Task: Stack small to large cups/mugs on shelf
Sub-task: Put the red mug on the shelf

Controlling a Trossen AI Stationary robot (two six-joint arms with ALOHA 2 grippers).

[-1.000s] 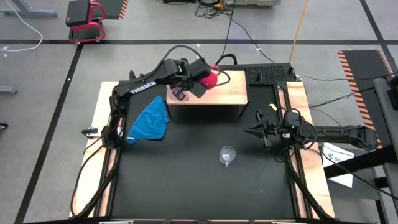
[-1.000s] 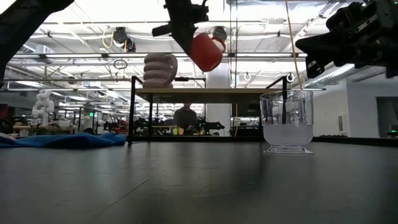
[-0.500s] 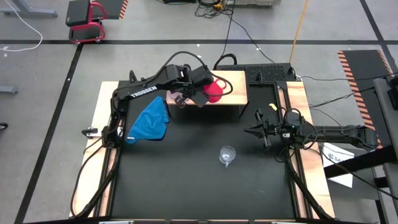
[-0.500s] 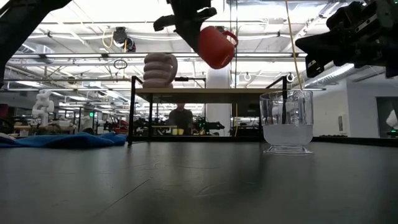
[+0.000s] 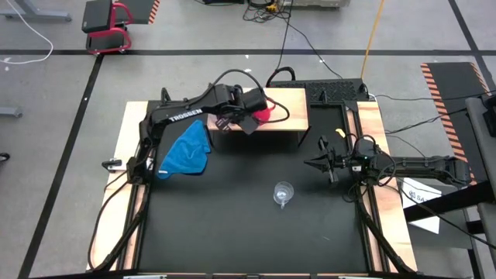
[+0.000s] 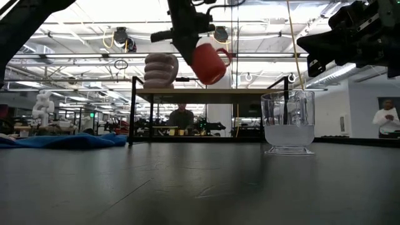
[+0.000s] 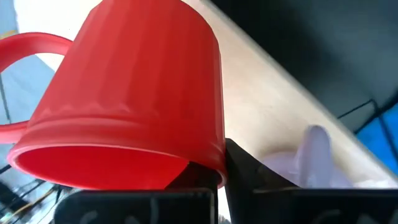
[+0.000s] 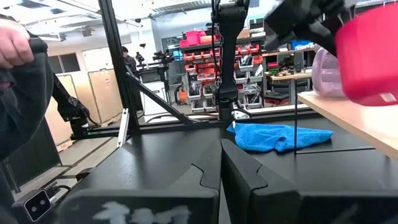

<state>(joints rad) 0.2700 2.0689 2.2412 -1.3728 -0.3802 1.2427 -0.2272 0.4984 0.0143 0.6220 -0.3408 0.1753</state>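
While a crumpled blue cloth [image 5: 186,149] lies at the table's left, the left gripper [image 5: 252,112] hangs above the low light-wood shelf on dark legs [image 5: 291,111], its fingers pinching the rim of the red plastic mug [image 6: 208,62], which is tilted in the air just beside the ribbed lilac-pink mug [image 6: 161,70] standing on the shelf. Nearer the front, the clear glass cup [image 5: 284,192] stands on the black table [image 5: 232,225]. Right of it, the right gripper [image 5: 322,163] waits above the table, fingers pressed together and holding nothing.
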